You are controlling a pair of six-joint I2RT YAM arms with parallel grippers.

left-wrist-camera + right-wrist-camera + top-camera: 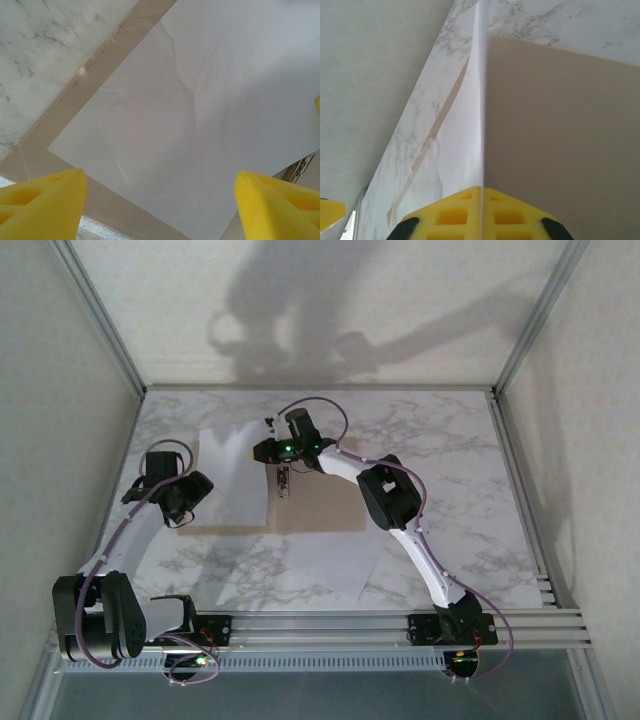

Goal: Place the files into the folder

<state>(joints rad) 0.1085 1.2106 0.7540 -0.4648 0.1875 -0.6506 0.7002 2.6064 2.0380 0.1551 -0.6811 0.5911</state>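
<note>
My left gripper (157, 177) is spread wide, one yellow finger (45, 200) in each bottom corner of its wrist view and nothing between them. It hovers over a white sheet (210, 100) lying on the folder (125, 35). A tan strip of the folder runs diagonally across the upper left, with the marble table (35, 60) beyond it. From above, this gripper sits left of centre, at the folder's lower left corner.

My right gripper (482, 192) is pinched tight on the edge of a held sheet (477, 110), a thin pale line up the middle of its wrist view, with bare tan cardboard to the right. From above it is at the top middle of the open folder, just above the metal clip (284, 483). Paper covers the folder's left half and the right half is bare. A loose sheet (335, 560) lies on the table at lower centre, against the folder's bottom edge.
</note>
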